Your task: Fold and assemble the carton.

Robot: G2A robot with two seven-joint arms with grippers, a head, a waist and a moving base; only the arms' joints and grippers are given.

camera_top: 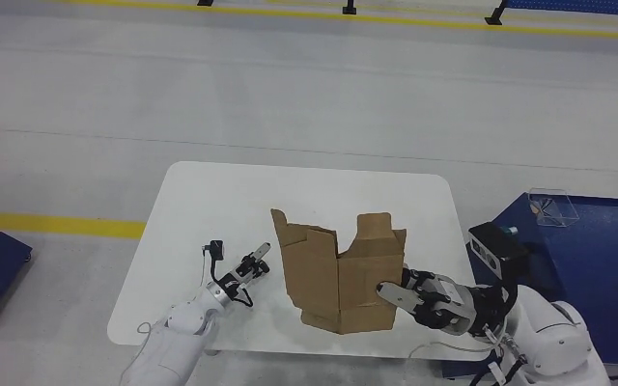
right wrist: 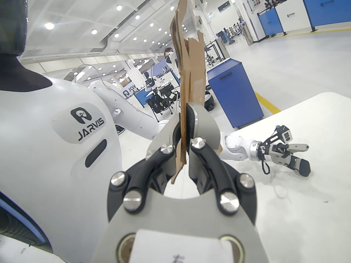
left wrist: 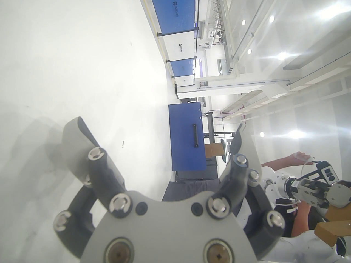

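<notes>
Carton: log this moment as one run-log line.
carton: partly unfolded, upright over table | right gripper: shut on carton edge | left gripper: open, apart from carton, holding nothing

Blocked near the middle of the bench (camera_top: 222,193) by the carton (camera_top: 340,280), upright with flaps raised and clamped at its near right wall by the right gripper (camera_top: 388,290), jaws closed on the cardboard. Bare bench surface behind the carton and along the far edge. Narrow gap between the carton's left wall and the left gripper (camera_top: 261,256), low over the bench, jaws spread.
</notes>
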